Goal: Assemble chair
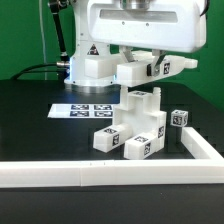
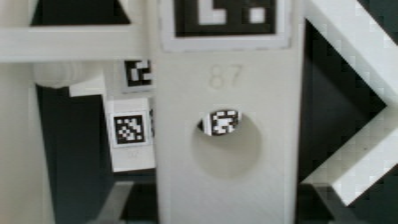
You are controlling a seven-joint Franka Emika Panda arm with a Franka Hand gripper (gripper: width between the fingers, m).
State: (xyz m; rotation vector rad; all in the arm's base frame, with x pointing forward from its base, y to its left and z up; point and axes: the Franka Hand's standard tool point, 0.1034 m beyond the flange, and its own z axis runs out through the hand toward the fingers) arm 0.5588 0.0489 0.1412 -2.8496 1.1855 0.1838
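My gripper (image 1: 140, 62) is clamped on a white tagged plastic bar (image 1: 155, 69), long axis roughly level. The white blocky half-built chair (image 1: 132, 128) stands directly below it.

Arm base (image 1: 90, 62): white, sits on the table, upper left of centre in the exterior frame. Wrist (image 1: 140, 22): broad white housing across the top edge, facing straight down. Claw (image 1: 138, 60): hangs in shadow just under the wrist, upper middle of the frame, pointing down, jaws partly closed on a white chair part (image 1: 155, 69) held off the table. Fingers show at the bottom edge of the wrist view.
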